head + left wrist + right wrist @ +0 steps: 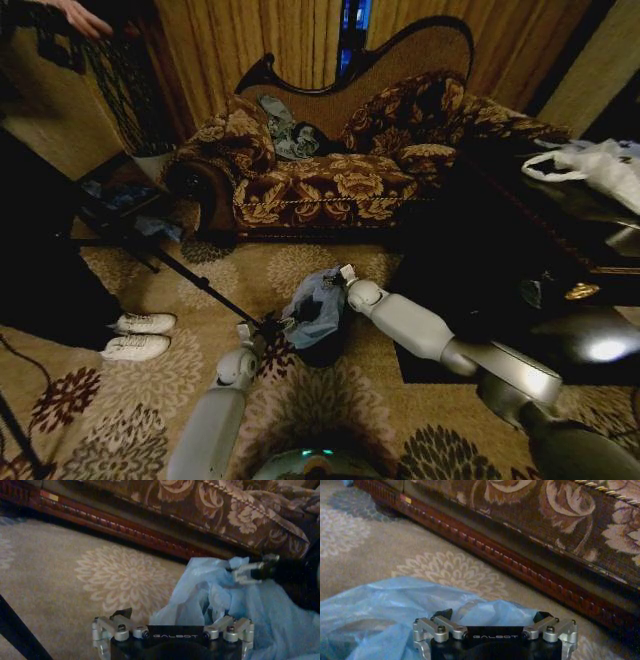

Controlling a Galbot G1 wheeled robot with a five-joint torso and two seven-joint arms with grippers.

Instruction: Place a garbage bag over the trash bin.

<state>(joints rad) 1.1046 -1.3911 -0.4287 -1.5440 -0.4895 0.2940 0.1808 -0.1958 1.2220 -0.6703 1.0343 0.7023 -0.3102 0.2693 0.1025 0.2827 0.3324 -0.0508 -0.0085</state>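
Now, bag look: the garbage bag (315, 308) is thin, pale blue, see-through film, heavily wrinkled and bunched into soft folds.
Bag place: it sits between the two grippers, draped over the trash bin (322, 350), whose dark body shows just beneath the film on the patterned carpet (150, 385).
Left gripper (268, 325): at the bag's near-left edge, touching the film; in the left wrist view the plastic bunches up right at its fingers, but they are open, not closed on it.
Right gripper (345, 275): at the bag's far top edge; in the left wrist view its pale fingers (244, 572) sit pressed into the film, open, not pinching a fold.
Beyond the grippers: the floral sofa (330, 185) with its carved wooden base rail.
Left of the left gripper: a black tripod leg (200, 285) slanting across the carpet.
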